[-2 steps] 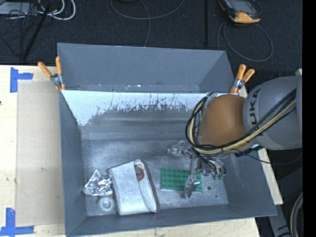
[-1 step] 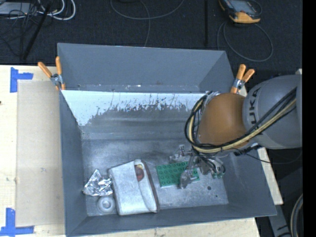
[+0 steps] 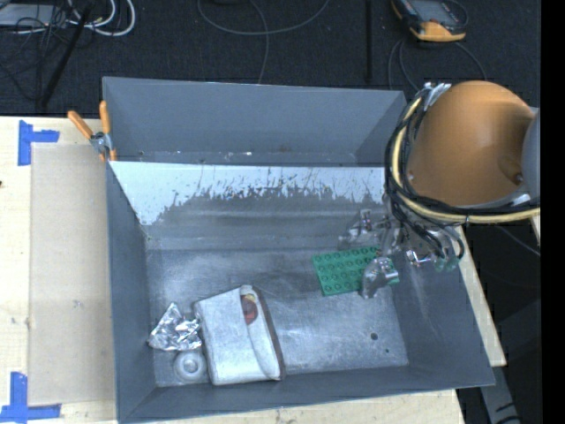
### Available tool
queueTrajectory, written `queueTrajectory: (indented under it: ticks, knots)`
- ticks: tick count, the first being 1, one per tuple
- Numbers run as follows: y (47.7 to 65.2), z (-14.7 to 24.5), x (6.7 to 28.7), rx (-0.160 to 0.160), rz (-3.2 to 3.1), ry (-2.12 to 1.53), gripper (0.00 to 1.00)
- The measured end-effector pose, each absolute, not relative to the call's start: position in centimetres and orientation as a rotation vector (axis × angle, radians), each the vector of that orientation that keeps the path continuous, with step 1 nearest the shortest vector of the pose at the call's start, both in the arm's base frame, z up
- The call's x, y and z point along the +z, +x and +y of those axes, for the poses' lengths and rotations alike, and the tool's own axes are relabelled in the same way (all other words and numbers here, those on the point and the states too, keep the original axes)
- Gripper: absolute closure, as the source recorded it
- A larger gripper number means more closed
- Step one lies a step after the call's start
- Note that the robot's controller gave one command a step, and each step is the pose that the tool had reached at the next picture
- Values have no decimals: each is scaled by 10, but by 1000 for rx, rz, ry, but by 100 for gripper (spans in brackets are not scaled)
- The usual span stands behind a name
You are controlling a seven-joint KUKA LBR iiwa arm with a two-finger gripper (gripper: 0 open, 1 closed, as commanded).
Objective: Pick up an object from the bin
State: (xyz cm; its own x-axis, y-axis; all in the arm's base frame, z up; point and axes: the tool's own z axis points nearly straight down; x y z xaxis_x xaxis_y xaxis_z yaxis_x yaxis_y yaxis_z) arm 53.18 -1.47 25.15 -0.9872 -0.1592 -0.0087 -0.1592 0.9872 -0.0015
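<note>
The gripper is low at the right side of the bin, touching the right edge of 1 flat green studded plate on the floor; I cannot tell whether it is clenched or released. A grey pouch, crumpled foil and a small white ring lie close together at the front left

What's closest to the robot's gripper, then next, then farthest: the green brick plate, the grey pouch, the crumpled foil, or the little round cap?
1. The green brick plate, on the right side of the bin, right beside the gripper.
2. The grey pouch, lower middle-left.
3. The crumpled foil and the round cap, both in the lower left corner: too close to call.
</note>
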Motion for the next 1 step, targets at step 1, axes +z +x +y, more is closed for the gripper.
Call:
queueTrajectory:
  ticks: [1]
  knots:
    - [561, -25, 266, 0, 3113, -399, 100]
